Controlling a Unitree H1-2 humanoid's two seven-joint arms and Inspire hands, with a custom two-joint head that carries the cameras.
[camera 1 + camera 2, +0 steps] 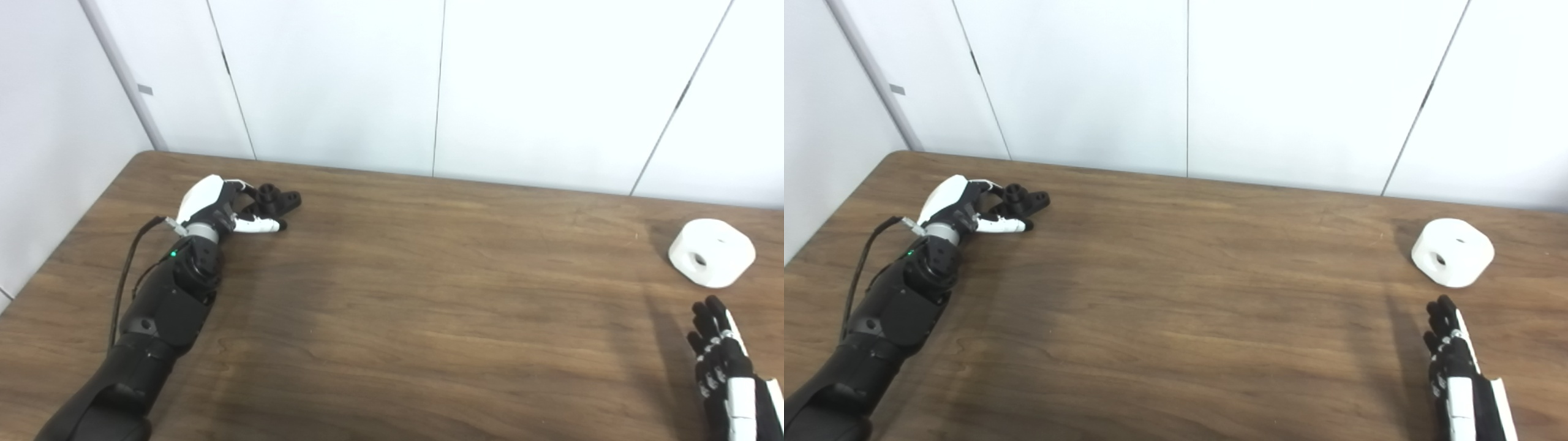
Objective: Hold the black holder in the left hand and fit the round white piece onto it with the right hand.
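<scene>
The black holder [278, 199] lies on the wooden table [429, 294] at the far left. My left hand [215, 205] is closed around its near end, fingers curled over it and the thumb lying along its front side; the holder still rests on the table. The round white piece [712, 252], with a hole in its side, sits on the table at the far right; it also shows in the right eye view [1453, 252]. My right hand [726, 361] is open and empty, fingers straight, at the bottom right, a little in front of the white piece and not touching it.
White wall panels [429, 79] stand right behind the table's far edge. The table's left edge runs close to my left arm [153, 324]. A black cable [125, 275] hangs along that arm.
</scene>
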